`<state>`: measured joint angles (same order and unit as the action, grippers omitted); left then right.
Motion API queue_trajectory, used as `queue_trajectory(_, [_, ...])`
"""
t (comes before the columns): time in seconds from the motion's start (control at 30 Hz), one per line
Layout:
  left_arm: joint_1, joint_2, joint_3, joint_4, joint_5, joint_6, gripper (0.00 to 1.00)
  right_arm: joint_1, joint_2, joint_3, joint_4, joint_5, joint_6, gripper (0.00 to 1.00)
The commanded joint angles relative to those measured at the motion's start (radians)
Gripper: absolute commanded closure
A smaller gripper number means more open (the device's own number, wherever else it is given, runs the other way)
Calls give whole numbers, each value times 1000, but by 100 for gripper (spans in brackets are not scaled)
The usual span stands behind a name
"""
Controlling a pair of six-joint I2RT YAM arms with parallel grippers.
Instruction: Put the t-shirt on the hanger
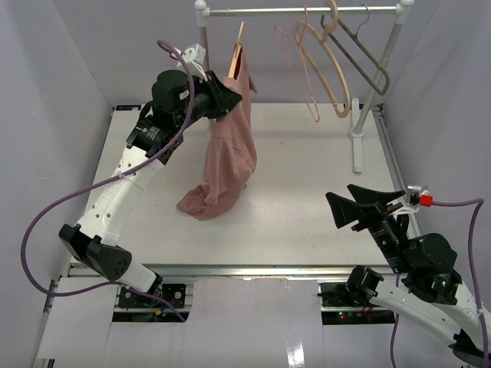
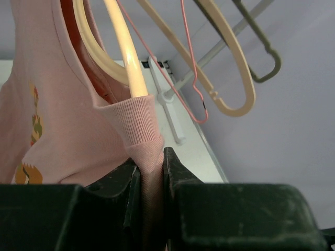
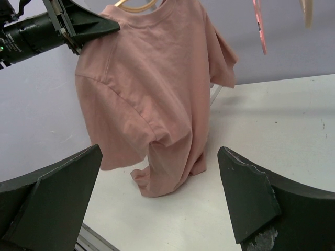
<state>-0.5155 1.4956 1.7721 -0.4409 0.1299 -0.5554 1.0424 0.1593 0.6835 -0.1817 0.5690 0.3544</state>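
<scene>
Progress: t-shirt hangs from the hanger on the rail, with the collar around the wooden arm and the hem bunched on the table. My left claw is clamped on the ribbed collar just below that arm. My right claw stands wide apart, holding nothing, well away over the table. Remaining, in my judgement: seat both shoulders, then release. Writing: none legible; a small orange motif on the fabric carries no readable letters.
</scene>
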Motion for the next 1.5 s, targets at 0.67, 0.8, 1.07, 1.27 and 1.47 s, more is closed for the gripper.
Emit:
queue_trajectory(0.67, [194,214,149,431,221,-44,100,1,-150,-117,36,2,-53,2])
queue_trajectory(0.8, [207,259,161,459,278,-72,100,1,-150,-122,27,12,-61,2])
queue_trajectory(1.07, [210,212,27,493,235,-61,100,1,-170,-119,26,11,-59,2])
queue_trajectory(1.27, [215,183,9,479,231,-26,59,1,-174,-121,31,18,-58,2])
queue_trajectory(1.47, [216,52,-54,403,171,82,21,2,-164,-115,31,-1,-51,3])
